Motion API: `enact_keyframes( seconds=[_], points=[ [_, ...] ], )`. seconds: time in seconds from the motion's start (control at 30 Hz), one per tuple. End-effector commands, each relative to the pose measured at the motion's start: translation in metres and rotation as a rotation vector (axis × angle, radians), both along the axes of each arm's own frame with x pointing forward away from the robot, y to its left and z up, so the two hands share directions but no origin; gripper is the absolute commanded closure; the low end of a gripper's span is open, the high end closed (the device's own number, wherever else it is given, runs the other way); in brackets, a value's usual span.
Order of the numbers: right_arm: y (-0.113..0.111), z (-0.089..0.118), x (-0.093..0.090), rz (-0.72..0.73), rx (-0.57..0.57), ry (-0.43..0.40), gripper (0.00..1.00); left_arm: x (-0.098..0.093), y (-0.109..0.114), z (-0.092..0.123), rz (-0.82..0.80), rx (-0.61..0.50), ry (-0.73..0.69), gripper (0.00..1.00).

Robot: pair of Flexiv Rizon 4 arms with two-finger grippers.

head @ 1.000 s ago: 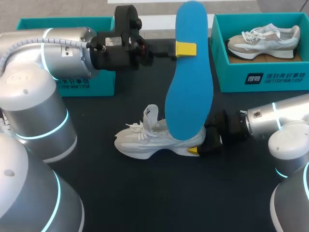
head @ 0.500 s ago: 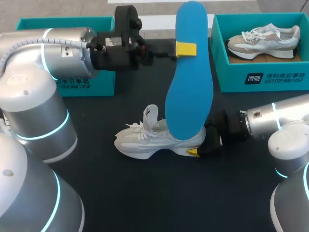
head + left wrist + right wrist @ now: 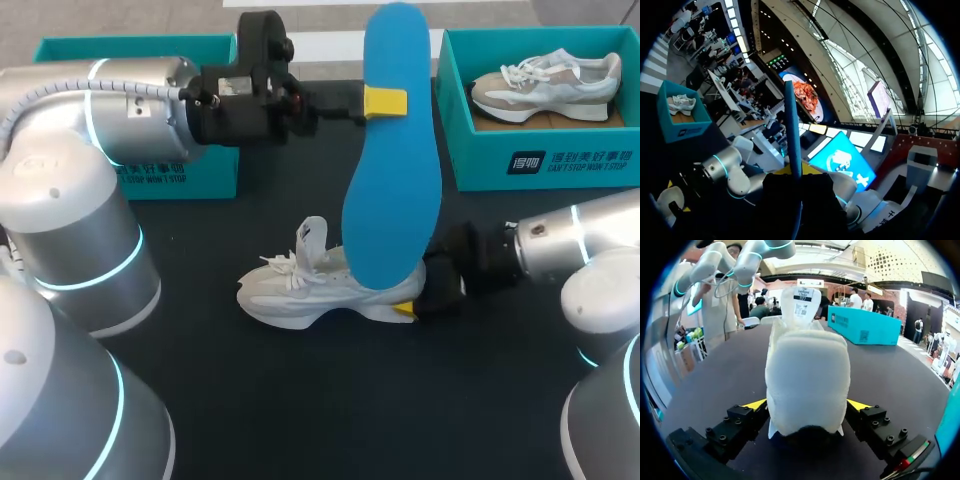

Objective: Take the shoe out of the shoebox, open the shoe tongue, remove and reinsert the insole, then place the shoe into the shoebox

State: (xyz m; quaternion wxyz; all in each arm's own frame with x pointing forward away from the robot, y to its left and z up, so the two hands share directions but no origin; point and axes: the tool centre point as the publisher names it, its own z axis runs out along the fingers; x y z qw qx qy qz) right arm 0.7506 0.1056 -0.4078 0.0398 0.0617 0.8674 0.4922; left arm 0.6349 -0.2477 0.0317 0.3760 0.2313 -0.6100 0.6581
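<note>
Your left gripper (image 3: pixel 385 101) is clamped on the blue insole (image 3: pixel 393 180), its yellow tips pinching the insole near the upper end. The insole hangs upright above the middle of the table (image 3: pixel 330 400). In the left wrist view it shows edge-on as a thin blue strip (image 3: pixel 792 125) rising from between the fingers. Its lower end lines up with the shoe's opening in the head view, but you cannot tell whether it touches.

Your right gripper (image 3: pixel 807 405) grips the heel of the white shoe (image 3: pixel 300 290), with one yellow tip pressed against each side of it. The shoe stands on its sole on the dark table, toe pointing towards your left arm. Its tongue (image 3: pixel 315 235) is pulled up and stands tall over the laces.

The right shoebox (image 3: pixel 545 160) sits at the far right of the table, well apart from the shoe, with a second shoe (image 3: pixel 545 85) lying inside it. The left shoebox (image 3: pixel 150 175) is at the far left, partly hidden behind your left arm.
</note>
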Motion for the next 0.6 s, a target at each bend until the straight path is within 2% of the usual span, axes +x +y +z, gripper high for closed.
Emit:
enact_keyframes(
  seconds=[0.03, 0.17, 0.4, 0.6],
  points=[
    [-0.002, 0.015, -0.009, -0.011, -0.059, 0.012, 0.00, 0.000, -0.001, -0.001, 0.000, 0.000, 0.000, 1.00],
    [-0.004, 0.024, -0.009, -0.033, -0.127, 0.031, 0.00, 0.000, -0.001, -0.001, 0.000, 0.000, 0.000, 1.00],
    [-0.006, 0.040, -0.005, -0.082, -0.362, 0.066, 0.00, 0.000, -0.001, -0.001, 0.000, 0.000, 0.000, 1.00],
    [-0.006, 0.040, -0.005, -0.082, -0.362, 0.066, 0.00, 0.000, -0.001, -0.001, 0.000, 0.000, 0.000, 1.00]
  ],
)
